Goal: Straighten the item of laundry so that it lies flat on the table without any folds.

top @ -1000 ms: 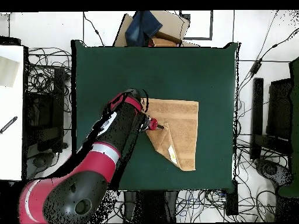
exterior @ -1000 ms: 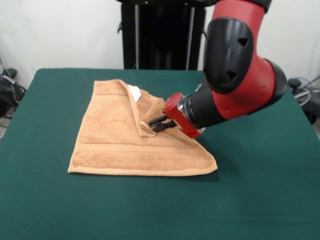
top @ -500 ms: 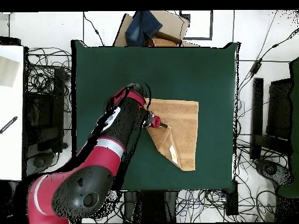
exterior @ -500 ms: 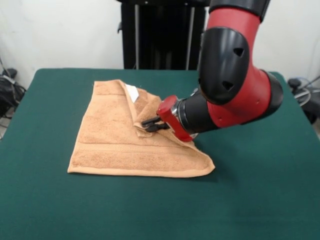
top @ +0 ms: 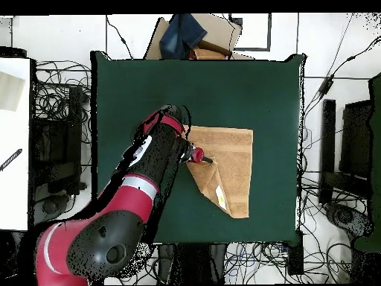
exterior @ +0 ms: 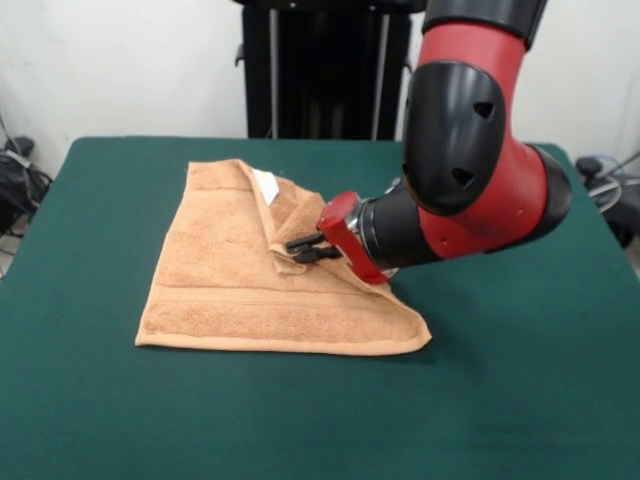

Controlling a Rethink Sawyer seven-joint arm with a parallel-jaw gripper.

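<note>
The tan towel lies on the green table, left of centre. Its far right corner is folded over diagonally onto the middle, making a raised ridge, and the white tag shows near the far edge. My gripper lies low and reaches sideways from the right. Its black fingers are closed on the tip of the folded flap. In the overhead view the towel is right of centre on the table, with the gripper at its left side.
The red arm's bulky elbow hangs over the table's right half. The black pedestal stands behind the far edge. In the overhead view a cardboard box with blue cloth sits past the top edge, and cables lie all around the table.
The gripper moved a little to the left across the towel with the flap tip, then eased back slightly. The towel's near right corner shifted slightly left.
</note>
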